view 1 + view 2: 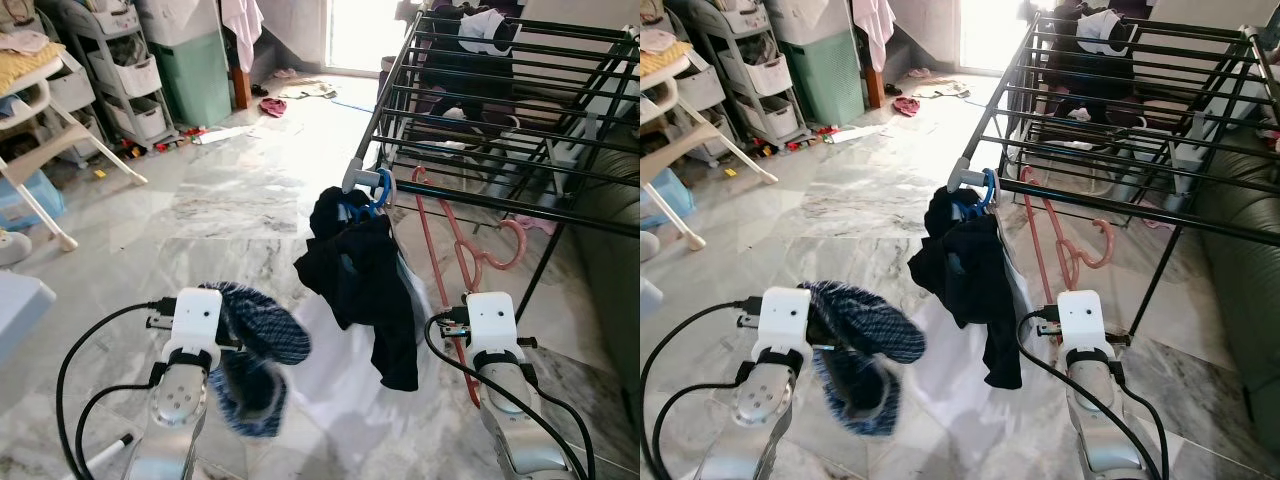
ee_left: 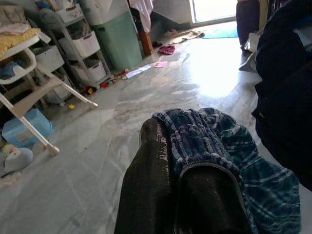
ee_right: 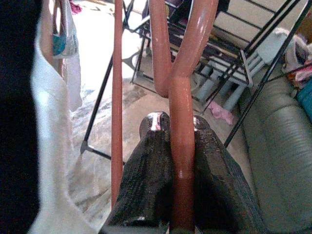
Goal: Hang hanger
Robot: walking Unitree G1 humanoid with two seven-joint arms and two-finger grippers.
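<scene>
The left gripper (image 2: 170, 161) is clenched on a blue plaid cloth (image 1: 262, 335). At the drying rack's (image 1: 480, 195) near edge, the right gripper (image 3: 175, 131) grasps the pink hanger (image 1: 455, 245) (hook apparently near the rail). Next: seat it, then release.

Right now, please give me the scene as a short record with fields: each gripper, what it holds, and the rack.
left gripper: shut on the blue plaid cloth
right gripper: shut on the pink hanger
hanger position: below the rack's front rail, not hooked on it
drying rack: black metal, ahead to the right
on rack corner: dark garment on a blue hanger
floor: marble tiles
</scene>
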